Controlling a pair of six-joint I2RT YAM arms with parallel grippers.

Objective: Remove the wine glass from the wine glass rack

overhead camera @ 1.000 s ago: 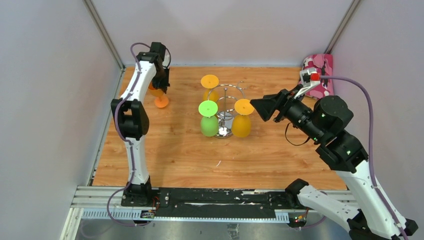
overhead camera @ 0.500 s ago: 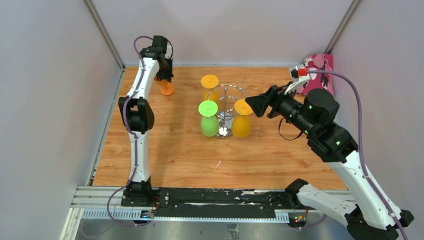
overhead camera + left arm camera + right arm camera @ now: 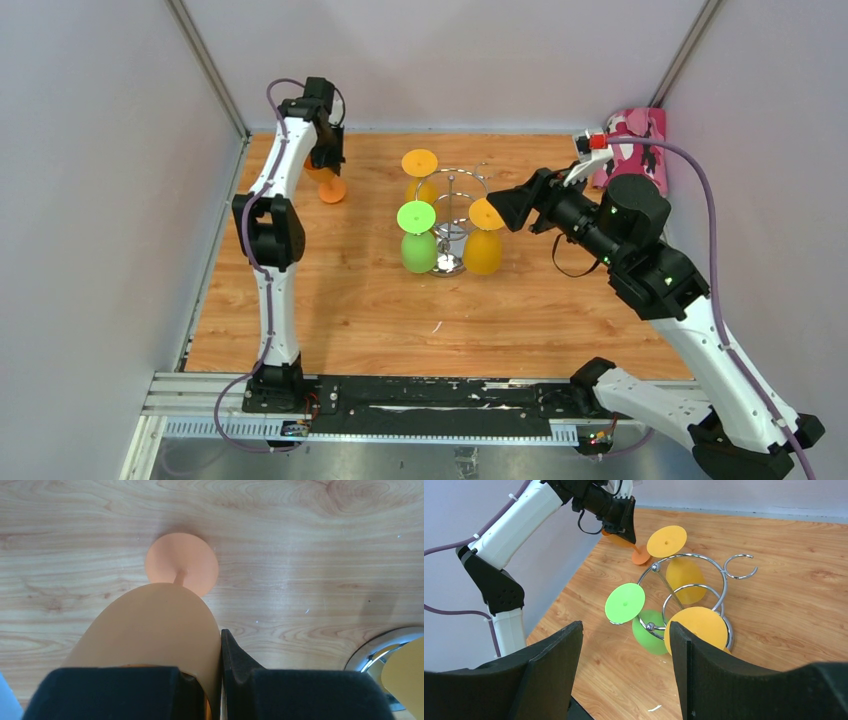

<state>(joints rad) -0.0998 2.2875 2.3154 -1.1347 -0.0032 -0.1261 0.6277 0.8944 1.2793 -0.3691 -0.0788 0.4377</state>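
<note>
The chrome wine glass rack [image 3: 455, 212] stands mid-table with three glasses hanging upside down: a green one [image 3: 418, 245], a yellow-orange one [image 3: 483, 250] and a yellow one behind [image 3: 421, 165]. My left gripper [image 3: 322, 160] at the back left is shut on the rim of an orange wine glass [image 3: 150, 630], one finger inside the bowl. The glass is tilted, with its foot [image 3: 181, 564] low at the wood. My right gripper [image 3: 625, 626] stands open beside the rack [image 3: 694, 585], its right finger [image 3: 704, 680] close to the yellow-orange foot [image 3: 698, 628].
A pink patterned object [image 3: 635, 140] sits in the back right corner. Grey walls close in the table on three sides. A small white scrap [image 3: 436, 326] lies on the wood in front of the rack. The rack's base [image 3: 380, 645] shows right of the held glass.
My left arm carried the orange glass toward the back wall. My right gripper moved left, closer to the rack, still open.
</note>
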